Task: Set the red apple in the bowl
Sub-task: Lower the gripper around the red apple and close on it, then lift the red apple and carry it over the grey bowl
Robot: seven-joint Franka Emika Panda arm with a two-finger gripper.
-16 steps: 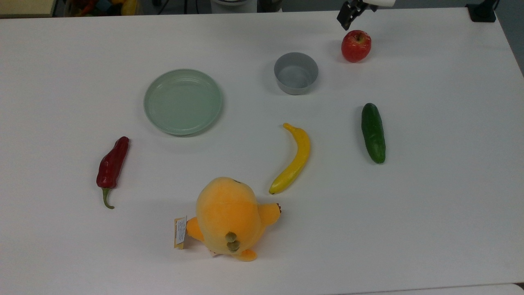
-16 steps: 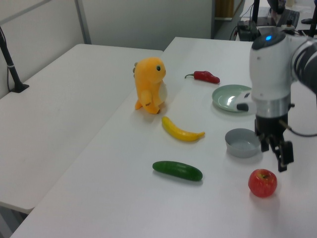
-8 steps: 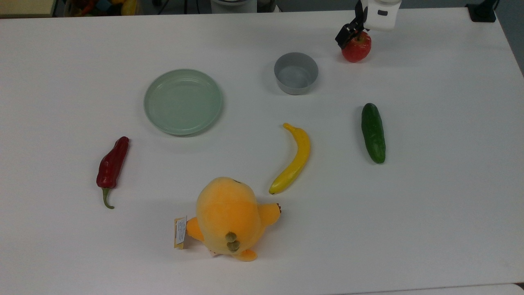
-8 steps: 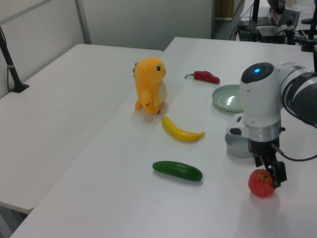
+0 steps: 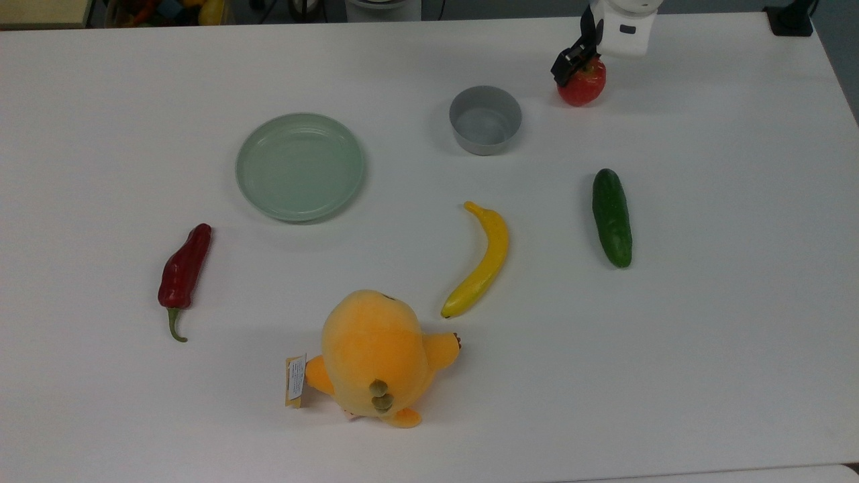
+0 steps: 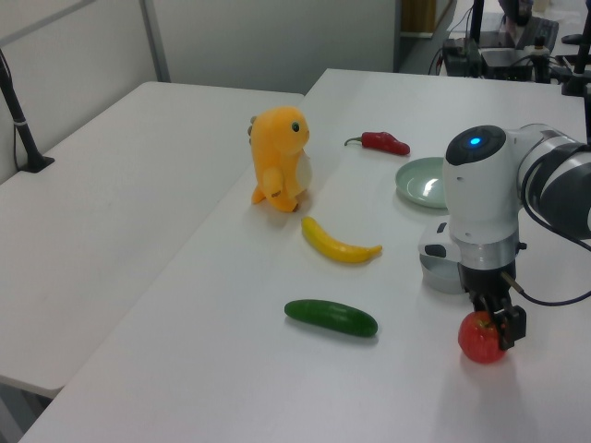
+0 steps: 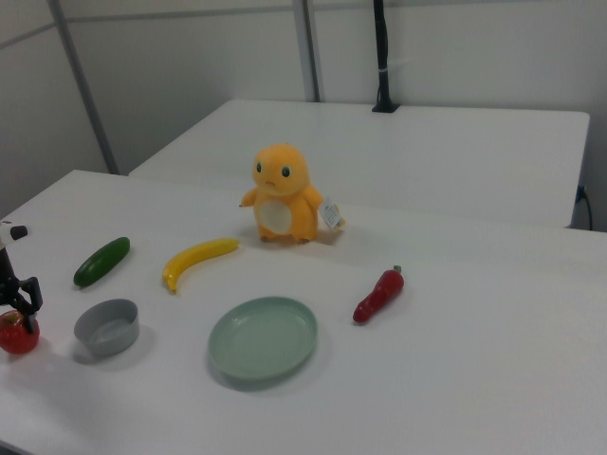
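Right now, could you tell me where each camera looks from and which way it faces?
Top view: overhead, looking down on the table; the hand is at the red apple.
Left view: low, beside the cucumber, facing the arm.
Right view: low, opposite side, across the plate to the plush toy.
All share the bowl.
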